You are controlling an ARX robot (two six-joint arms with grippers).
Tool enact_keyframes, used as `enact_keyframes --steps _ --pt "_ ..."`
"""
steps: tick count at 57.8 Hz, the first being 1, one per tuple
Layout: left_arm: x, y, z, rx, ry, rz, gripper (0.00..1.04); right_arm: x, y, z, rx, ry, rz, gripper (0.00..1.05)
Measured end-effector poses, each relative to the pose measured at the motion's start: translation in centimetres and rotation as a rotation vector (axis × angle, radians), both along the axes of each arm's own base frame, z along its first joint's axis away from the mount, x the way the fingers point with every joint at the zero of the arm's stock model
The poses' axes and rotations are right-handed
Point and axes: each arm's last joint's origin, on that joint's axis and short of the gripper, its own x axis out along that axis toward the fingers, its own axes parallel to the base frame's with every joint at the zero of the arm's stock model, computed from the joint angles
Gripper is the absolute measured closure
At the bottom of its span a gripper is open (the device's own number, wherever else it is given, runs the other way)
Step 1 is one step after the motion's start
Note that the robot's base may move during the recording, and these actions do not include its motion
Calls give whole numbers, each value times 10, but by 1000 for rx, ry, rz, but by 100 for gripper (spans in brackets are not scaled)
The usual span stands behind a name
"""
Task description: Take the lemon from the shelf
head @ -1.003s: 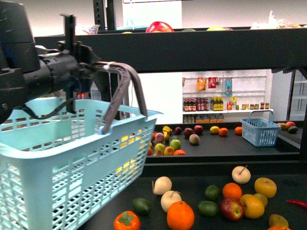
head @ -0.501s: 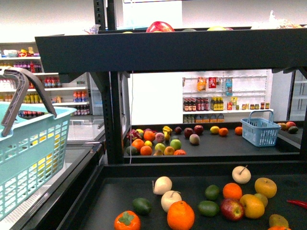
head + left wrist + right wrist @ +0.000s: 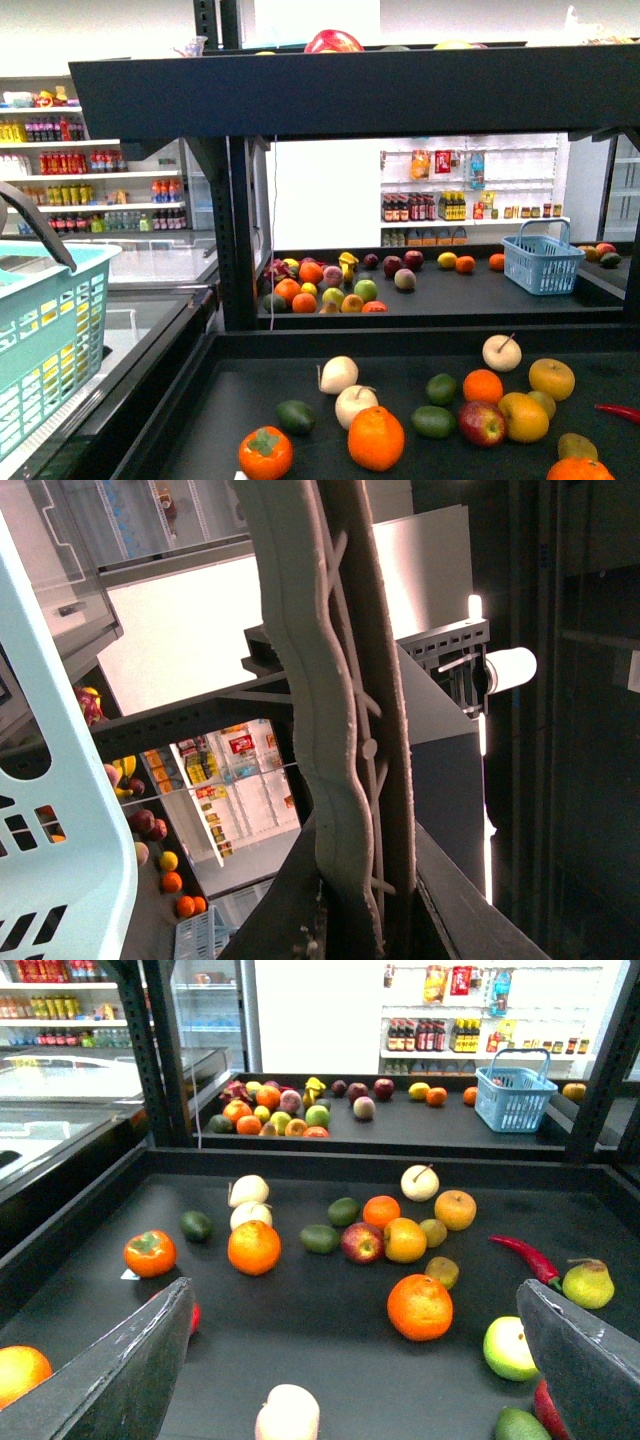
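On the shelf's (image 3: 330,95) far tray, the likely lemon (image 3: 264,1114) lay well ahead of the wide-open right gripper (image 3: 352,1305); the left gripper (image 3: 350,920) clamped the basket handle (image 3: 340,730).

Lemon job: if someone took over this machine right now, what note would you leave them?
Left pincer: shut on the handle of the teal basket.
Right pincer: open and empty, over the shelf, at its near tray.
Lemon: probably the small yellow fruit on the farther tray, beside an orange; untouched.
Done: nothing picked yet.
Left: reach, grasp and lift the lemon.
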Motion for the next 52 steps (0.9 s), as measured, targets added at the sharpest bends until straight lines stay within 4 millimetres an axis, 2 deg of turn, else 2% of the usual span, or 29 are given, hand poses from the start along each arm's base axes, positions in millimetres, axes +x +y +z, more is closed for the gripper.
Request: enact_keyframes --steps 19,32,40,52 --pt "0 7 -40 -30 51 -1 94 0 0 0 0 0 0 7" --pt "1 9 -47 -51 62 16 94 0 0 0 0 0 0 7" --pt "1 10 -50 -28 79 28 58 0 0 0 0 0 0 7" --pt "1 14 -56 -39 156 45 24 0 0 0 0 0 0 7"
